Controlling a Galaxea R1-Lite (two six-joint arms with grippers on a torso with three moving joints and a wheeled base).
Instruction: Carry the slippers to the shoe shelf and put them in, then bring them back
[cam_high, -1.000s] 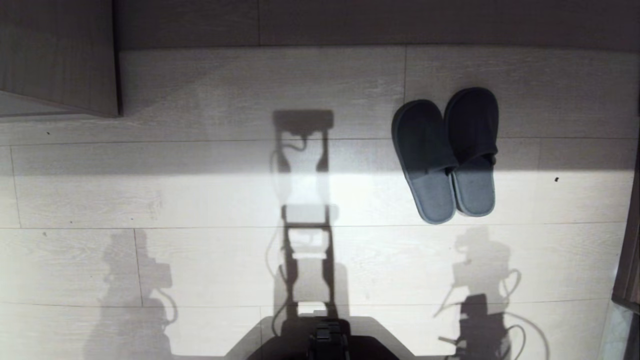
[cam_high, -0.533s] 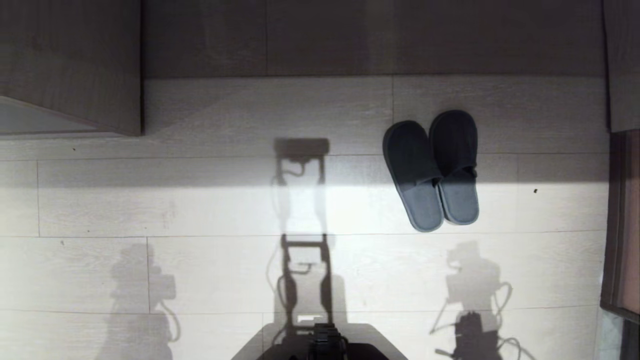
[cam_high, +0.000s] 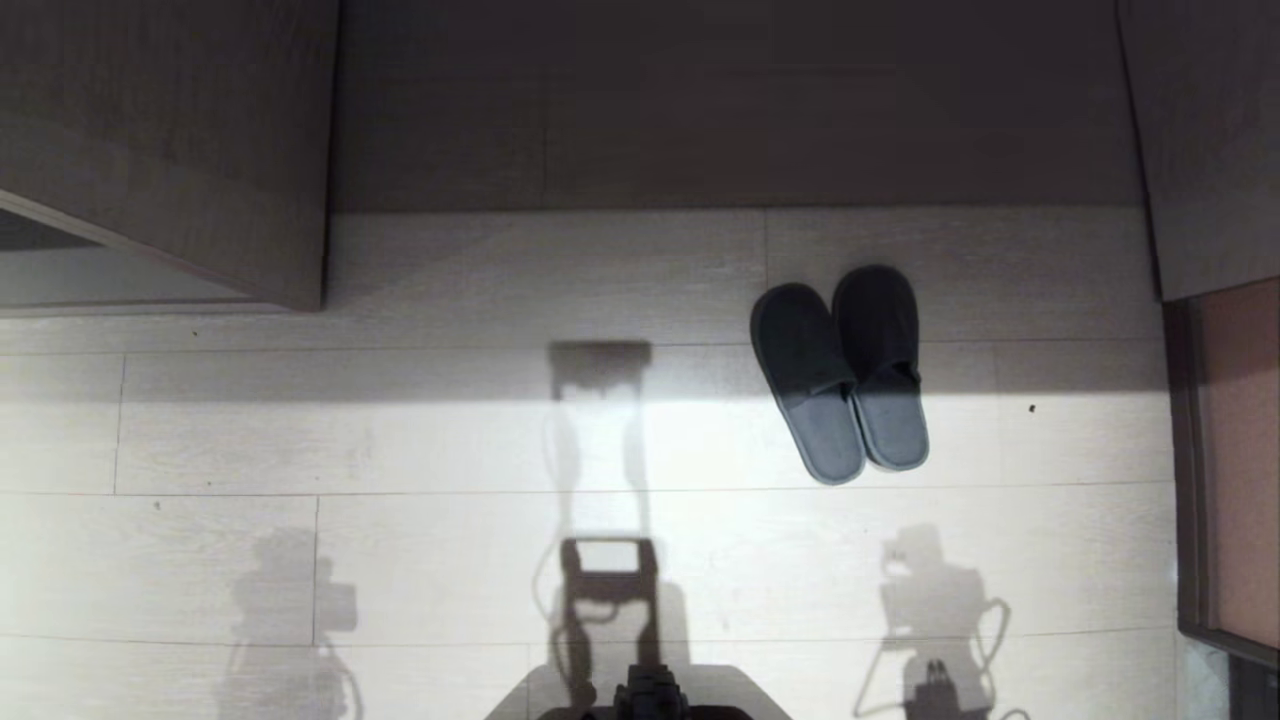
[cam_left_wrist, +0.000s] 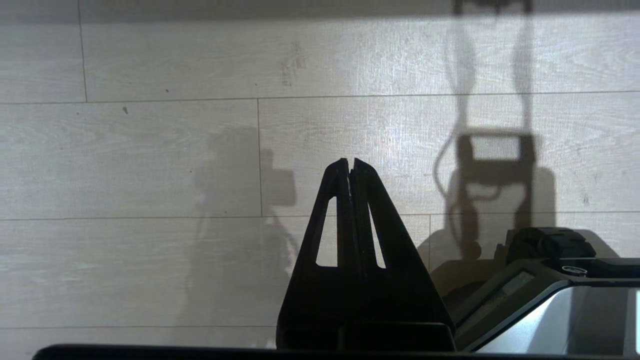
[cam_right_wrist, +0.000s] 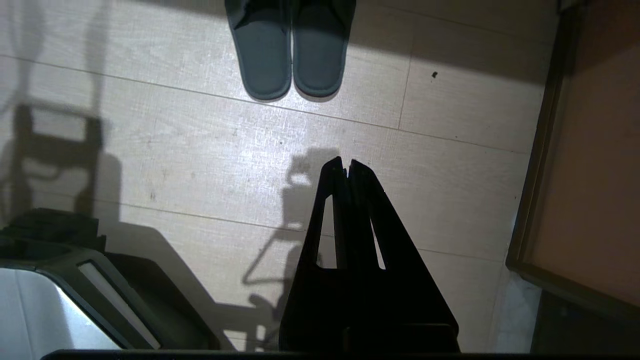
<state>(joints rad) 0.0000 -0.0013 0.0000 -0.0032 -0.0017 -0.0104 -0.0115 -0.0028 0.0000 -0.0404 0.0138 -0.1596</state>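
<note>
Black tapered end effector fingers with triangular cutouts; dark grey-panelled base.

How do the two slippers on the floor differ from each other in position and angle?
The left slipper lies tilted, its heel end slanting toward the right slipper, which lies nearly straight. The left slipper's heel reaches nearer to the robot, while the right slipper's toe end lies farther away. Both are dark, flat, with a broad strap, side by side and touching, toe ends in shadow, heels in the lit band of floor.

Bare floor surrounds the slippers; cabinet stands well left.
</note>
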